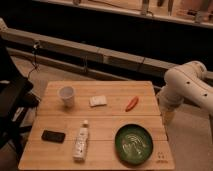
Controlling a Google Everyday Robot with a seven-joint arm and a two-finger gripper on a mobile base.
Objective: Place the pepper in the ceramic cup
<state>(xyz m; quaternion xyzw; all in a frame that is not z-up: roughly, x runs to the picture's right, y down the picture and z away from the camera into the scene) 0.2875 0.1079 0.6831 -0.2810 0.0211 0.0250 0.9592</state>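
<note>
I am hovering my hand (pixel 167 116) at 3 o'clock off the table (pixel 100 125), its opening I cannot tell, and a glancing reach is risking rolling the pepper (pixel 131 103) away.

Matt slatted wood table (pixel 105 125); on it a glossy green bowl (pixel 134 144), matt white cup (pixel 66 96), smooth red pepper (pixel 131 103), glossy black phone (pixel 53 135). Smooth pale gripper (pixel 168 119) just off the table's right edge

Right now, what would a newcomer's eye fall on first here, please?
The white robot arm looms at the right, its gripper hanging low beside the wooden table. On it, the orange pepper lies right of centre, the white cup far left, a green bowl front right.
</note>
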